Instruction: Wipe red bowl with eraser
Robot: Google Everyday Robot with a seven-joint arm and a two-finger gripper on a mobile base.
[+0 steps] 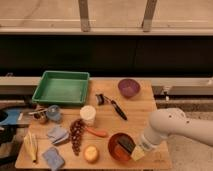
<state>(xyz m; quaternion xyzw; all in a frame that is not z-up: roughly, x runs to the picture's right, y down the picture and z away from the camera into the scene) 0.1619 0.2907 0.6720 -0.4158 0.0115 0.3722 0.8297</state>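
In round red bowl (113, 151): gripper (135, 151), eraser (125, 144)

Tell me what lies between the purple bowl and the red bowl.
In the camera view, the black-handled utensil lies there. The gripper, at the right rim of the red bowl, holds the eraser inside it.

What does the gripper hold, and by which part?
The gripper, low at the right, is shut on the small black rectangular eraser, apparently by its right end, inside the round orange-red bowl.

Pale wooden table (135, 107) looking matt, smooth red bowl (114, 149) looking plastic, gripper (135, 151) (glossy white arm (175, 127)) holding matt black eraser (126, 144) inside it.
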